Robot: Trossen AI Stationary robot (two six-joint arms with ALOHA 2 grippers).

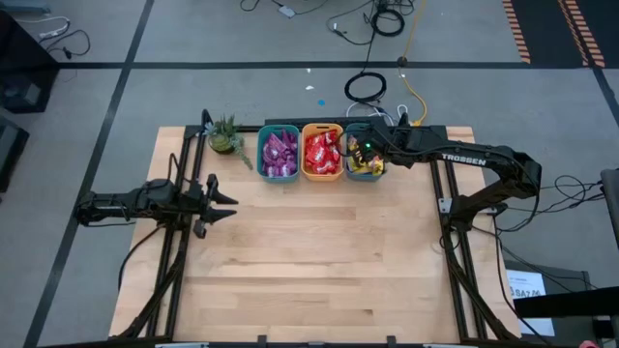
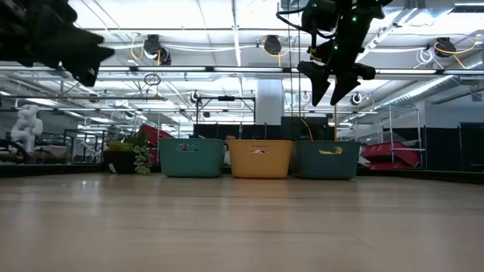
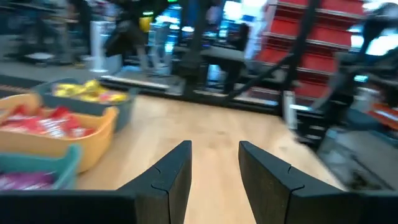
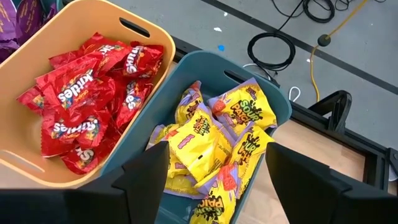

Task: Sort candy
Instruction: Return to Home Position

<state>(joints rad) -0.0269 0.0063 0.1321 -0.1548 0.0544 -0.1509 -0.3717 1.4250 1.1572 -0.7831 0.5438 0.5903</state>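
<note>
The candy lies sorted in three bins at the table's far edge: purple packets [image 1: 280, 153] in the left teal bin, red packets [image 4: 93, 87] in the orange bin, yellow packets [image 4: 217, 137] in the right teal bin. My right gripper [image 4: 214, 165] hangs open above the right teal bin, holding nothing. In the low view the right gripper [image 2: 336, 89] stands well above the bin's rim. My left gripper [image 1: 224, 202] waits open above the table's left side, its fingers [image 3: 177, 168] empty.
A small potted plant [image 1: 225, 137] stands left of the bins at the far edge. The wooden table [image 1: 319, 251] stretches bare in front of the bins. Cables [image 1: 366, 89] lie on the floor beyond the table's far edge.
</note>
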